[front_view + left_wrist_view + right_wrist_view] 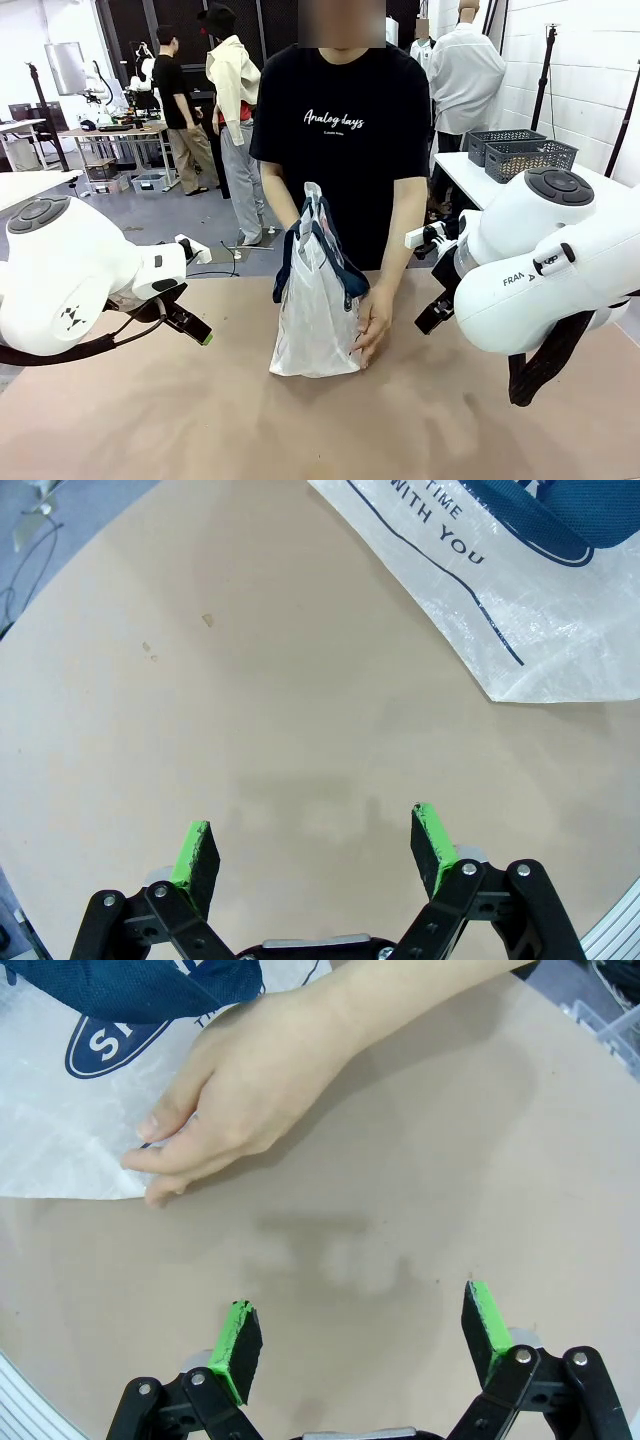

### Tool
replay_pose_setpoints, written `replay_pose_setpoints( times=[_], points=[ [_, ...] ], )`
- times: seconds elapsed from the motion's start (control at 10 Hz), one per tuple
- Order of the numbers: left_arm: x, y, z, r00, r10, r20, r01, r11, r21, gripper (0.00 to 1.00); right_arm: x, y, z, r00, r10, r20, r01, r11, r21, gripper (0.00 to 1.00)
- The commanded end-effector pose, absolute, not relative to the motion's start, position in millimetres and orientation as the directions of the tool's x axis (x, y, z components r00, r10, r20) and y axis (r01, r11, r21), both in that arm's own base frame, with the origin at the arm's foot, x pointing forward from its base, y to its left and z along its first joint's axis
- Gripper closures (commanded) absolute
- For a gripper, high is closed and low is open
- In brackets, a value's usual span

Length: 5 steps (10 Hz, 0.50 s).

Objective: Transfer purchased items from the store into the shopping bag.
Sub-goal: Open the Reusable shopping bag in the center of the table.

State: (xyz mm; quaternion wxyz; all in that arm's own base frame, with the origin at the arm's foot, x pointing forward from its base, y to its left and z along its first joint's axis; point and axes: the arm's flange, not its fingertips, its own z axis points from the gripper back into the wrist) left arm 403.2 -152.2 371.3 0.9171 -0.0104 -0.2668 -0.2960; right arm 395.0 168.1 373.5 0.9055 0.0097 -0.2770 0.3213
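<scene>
The shopping bag (315,320) stands upright mid-table, whitish with navy handles. A person's hand (372,325) steadies its lower right corner, and the other hand is at its top. My left gripper (190,322) hovers left of the bag, apart from it. My right gripper (433,312) hangs to the bag's right, close to the person's hand. In the left wrist view the left gripper (312,825) is open over bare table, the bag's lettered corner (520,610) ahead. The right gripper (360,1302) is open too, below the hand (230,1090) pressing the bag (60,1130). The store and the purchased items are out of view.
The tan table (150,420) stretches bare in front of the bag and under both grippers. The person stands at the far edge behind the bag. Two dark openwork baskets (520,152) sit on a white side table at the back right.
</scene>
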Motion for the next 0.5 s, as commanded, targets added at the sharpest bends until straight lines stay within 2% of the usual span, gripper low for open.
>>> replay_pose_setpoints(
  times=[0.0,0.1,0.4],
  points=[
    [404,-151,371,0.684,-0.536,0.496,0.547,0.826,0.138,0.00,395,168,373,0.640,0.576,0.508,-0.587,0.794,-0.160,0.00],
    [403,-152,371,0.682,-0.537,0.496,0.548,0.825,0.139,0.00,395,168,373,0.640,0.577,0.508,-0.587,0.793,-0.160,0.00],
    [401,-159,399,0.716,-0.501,0.487,0.590,0.806,-0.038,0.00,386,196,389,0.672,0.575,0.467,-0.616,0.784,-0.079,0.00]
  ],
)
